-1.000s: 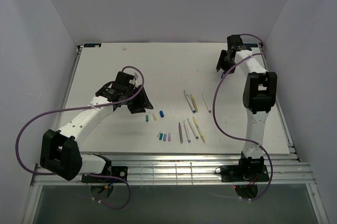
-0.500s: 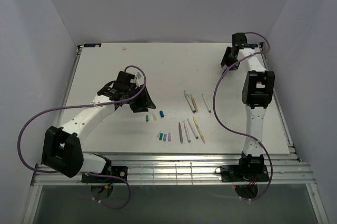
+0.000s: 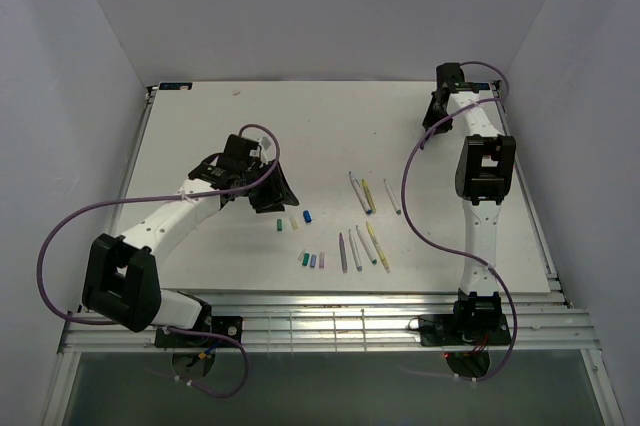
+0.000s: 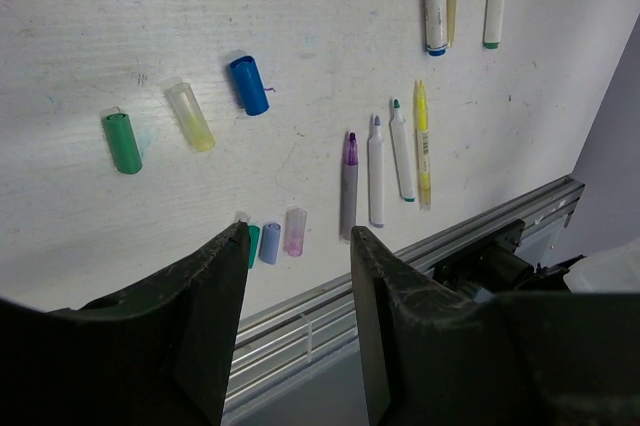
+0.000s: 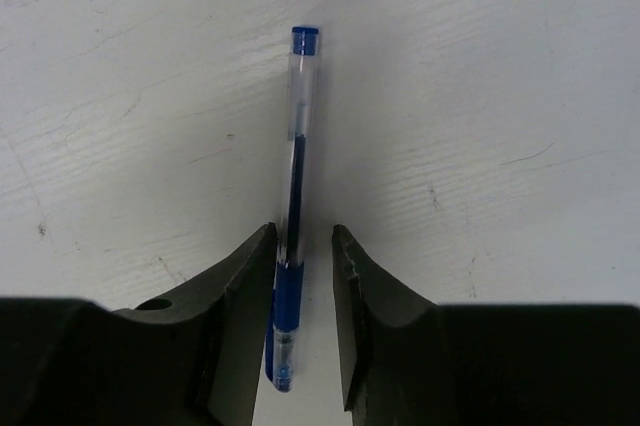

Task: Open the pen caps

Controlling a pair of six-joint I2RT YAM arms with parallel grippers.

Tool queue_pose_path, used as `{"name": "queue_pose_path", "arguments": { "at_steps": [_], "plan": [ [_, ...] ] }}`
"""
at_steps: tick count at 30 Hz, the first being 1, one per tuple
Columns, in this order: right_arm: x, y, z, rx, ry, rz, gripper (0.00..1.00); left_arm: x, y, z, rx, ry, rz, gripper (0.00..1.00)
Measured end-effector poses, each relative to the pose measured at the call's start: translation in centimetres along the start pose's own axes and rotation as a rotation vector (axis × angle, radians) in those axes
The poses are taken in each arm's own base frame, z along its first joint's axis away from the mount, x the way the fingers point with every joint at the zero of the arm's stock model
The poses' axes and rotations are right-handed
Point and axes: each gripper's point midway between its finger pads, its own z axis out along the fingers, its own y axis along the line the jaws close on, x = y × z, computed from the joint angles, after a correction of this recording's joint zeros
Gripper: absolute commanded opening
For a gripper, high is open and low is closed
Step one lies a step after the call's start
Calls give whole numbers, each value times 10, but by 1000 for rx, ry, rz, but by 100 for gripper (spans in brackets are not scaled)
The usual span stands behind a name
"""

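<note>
Several pens (image 3: 362,231) with whitish barrels lie at the table's centre right, and they also show in the left wrist view (image 4: 376,171). Green (image 4: 122,142), pale yellow (image 4: 190,116) and blue (image 4: 248,84) pen caps lie loose. Four smaller caps (image 4: 270,243) lie nearer the front edge. My left gripper (image 4: 298,236) is open and empty, above and left of the caps (image 3: 293,222). My right gripper (image 5: 302,234) is low at the far right (image 3: 437,114). Its jaws stand narrowly apart astride a blue clear-barrelled pen (image 5: 300,116) that lies on the table. A gap shows beside the right finger.
The white table (image 3: 200,126) has metal rails (image 3: 330,321) along its front edge. Grey walls stand close on the left, right and back. A purple cable loops from each arm.
My right gripper has shifted and come down over the far right spot. My left gripper has shifted slightly right.
</note>
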Motion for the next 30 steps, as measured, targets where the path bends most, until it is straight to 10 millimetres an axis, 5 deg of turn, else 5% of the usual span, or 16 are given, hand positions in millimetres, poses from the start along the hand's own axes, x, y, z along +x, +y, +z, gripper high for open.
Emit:
{"name": "queue_pose_path", "arguments": {
  "at_steps": [8, 14, 20, 24, 30],
  "plan": [
    [5, -9, -1, 63, 13, -19, 8, 0, -1, 3, 7, 8, -2, 55],
    [5, -6, -1, 30, 22, -10, 8, -3, -7, 0, 21, 8, -5, 54],
    [12, 9, -14, -95, 65, 58, 8, -18, -37, -14, 106, -14, 9, 54],
    [26, 29, -66, -206, 92, 118, 8, -30, -62, -25, 180, -29, 24, 54],
    [42, 91, -204, -468, -20, 71, 8, -38, -92, -29, 302, -15, 24, 59]
  ]
}}
